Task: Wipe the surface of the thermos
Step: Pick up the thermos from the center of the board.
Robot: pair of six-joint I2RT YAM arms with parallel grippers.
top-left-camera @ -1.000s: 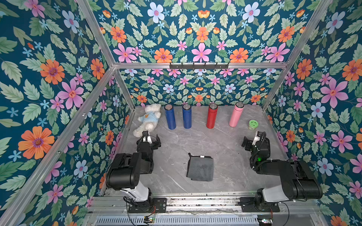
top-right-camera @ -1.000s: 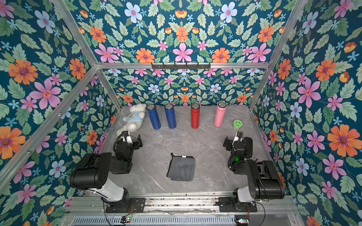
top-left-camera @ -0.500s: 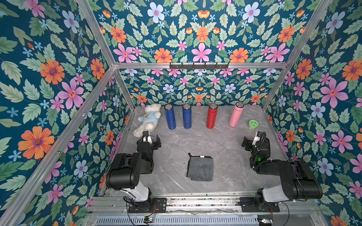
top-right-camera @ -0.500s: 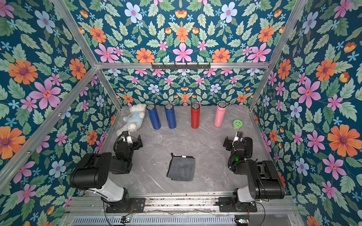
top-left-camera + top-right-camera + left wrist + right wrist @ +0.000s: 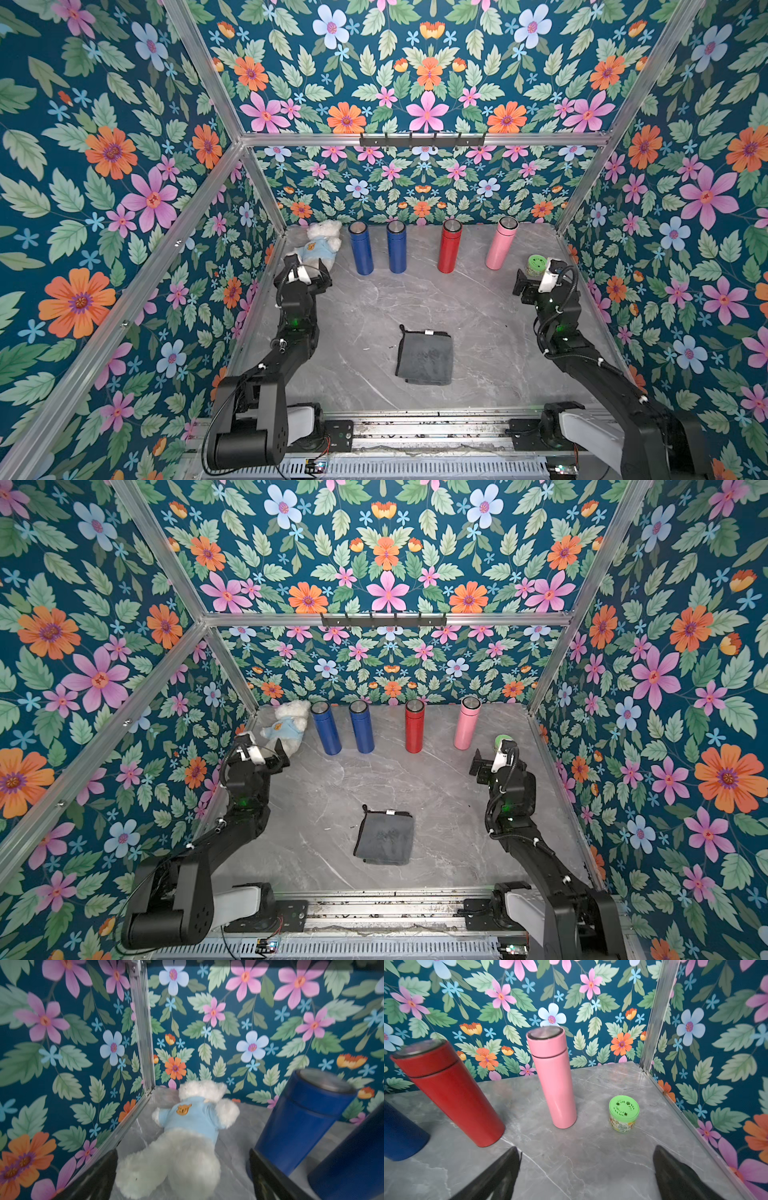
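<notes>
Lost most of the green-lidded jar (image 5: 534, 262) behind the right gripper (image 5: 536, 277) in the top right view, at 2 o'clock on the table (image 5: 374, 299); saw it whole only from the right wrist. Caught only the dark inner edges of each gripper's fingers (image 5: 506, 1169) from the wrist views, cut off by the frame. Saw the inner blue thermos (image 5: 396, 248) cropped at the picture edge from the right wrist, and from the left wrist met a blurred dark blue shape (image 5: 353, 1157) too cut off to name. Could not see the face of the plush bear (image 5: 318, 245), lying at 11 o'clock, head toward the back corner. Could not read the print on the jar's label or the small white tag on the grey cloth (image 5: 424, 355); made out only an orange bear patch on the plush's pale blue shirt. Found four thermoses upright along the back wall from 11 to 1 o'clock, apart from one another, lids on: outer blue thermos (image 5: 360, 249), inner blue, red thermos (image 5: 449, 247), pink thermos (image 5: 500, 245). Found the cloth folded flat near 6 o'clock, well apart from every thermos and both grippers. Found the left gripper (image 5: 306, 270) at 10 o'clock, right beside the bear, jaws spread wide, gripping nothing; found the right gripper likewise agape and empty. Spotted no change from the pictures a second before but for both grippers, now higher: cloth and thermoses all in the same places.
</notes>
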